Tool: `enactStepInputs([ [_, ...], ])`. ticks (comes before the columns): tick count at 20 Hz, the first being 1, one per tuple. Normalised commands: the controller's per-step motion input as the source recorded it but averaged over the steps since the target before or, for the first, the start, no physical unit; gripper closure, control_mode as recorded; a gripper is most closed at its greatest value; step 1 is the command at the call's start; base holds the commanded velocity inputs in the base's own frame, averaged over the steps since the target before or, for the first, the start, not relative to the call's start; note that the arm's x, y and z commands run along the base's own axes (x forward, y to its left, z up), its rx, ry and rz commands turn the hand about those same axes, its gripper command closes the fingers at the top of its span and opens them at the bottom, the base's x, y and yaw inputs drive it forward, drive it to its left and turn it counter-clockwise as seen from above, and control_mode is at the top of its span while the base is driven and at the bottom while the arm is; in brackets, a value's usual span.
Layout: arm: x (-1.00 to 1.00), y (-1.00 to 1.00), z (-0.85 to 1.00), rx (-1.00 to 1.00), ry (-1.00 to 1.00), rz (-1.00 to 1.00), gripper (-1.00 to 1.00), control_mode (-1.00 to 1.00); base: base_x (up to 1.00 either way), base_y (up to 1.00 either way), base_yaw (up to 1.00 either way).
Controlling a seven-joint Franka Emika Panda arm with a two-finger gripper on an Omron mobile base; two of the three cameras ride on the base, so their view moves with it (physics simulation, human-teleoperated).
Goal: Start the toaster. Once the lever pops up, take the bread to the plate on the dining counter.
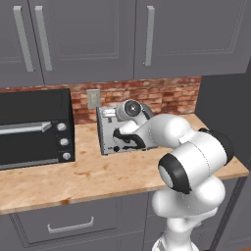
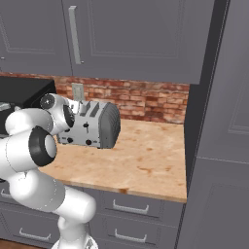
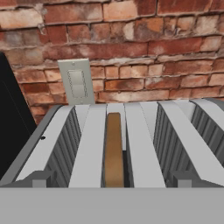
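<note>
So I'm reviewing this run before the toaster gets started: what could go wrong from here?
1. The tool sits over the toaster's slots, not at the front levers, so a push straight down could land on the top instead.
2. The bread stands edge-up in a narrow slot; it leaves little room for a grip later.
3. The toaster oven stands close on one side, so a wide arm swing could hit it.

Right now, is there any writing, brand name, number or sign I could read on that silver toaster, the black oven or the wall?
None can be read.
Boxy silver-grey toaster: black levers and small knobs on its front, no lettering or brand.
Black toaster oven: three round knobs, no numbers or marks legible around them.
Grey wall plate on the red brick wall: blank.
Grey upper cabinets: plain.
</note>
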Motion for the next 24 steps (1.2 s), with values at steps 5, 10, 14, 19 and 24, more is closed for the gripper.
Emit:
enactStepInputs([
  [5, 0.0, 0.0, 0.0, 0.0, 0.0, 0.0, -1.0, -1.0, 0.0, 0.0, 0.0],
  [10, 0.0, 0.0, 0.0, 0.0, 0.0, 0.0, -1.0, -1.0, 0.0, 0.0, 0.0],
  [14, 0.0, 0.0, 0.0, 0.0, 0.0, 0.0, -1.0, -1.0, 0.0, 0.0, 0.0],
  [19, 0.0, 0.0, 0.0, 0.0, 0.0, 0.0, -1.0, -1.0, 0.0, 0.0, 0.0],
  [24, 0.0, 0.0, 0.0, 0.0, 0.0, 0.0, -1.0, -1.0, 0.0, 0.0, 0.0],
])
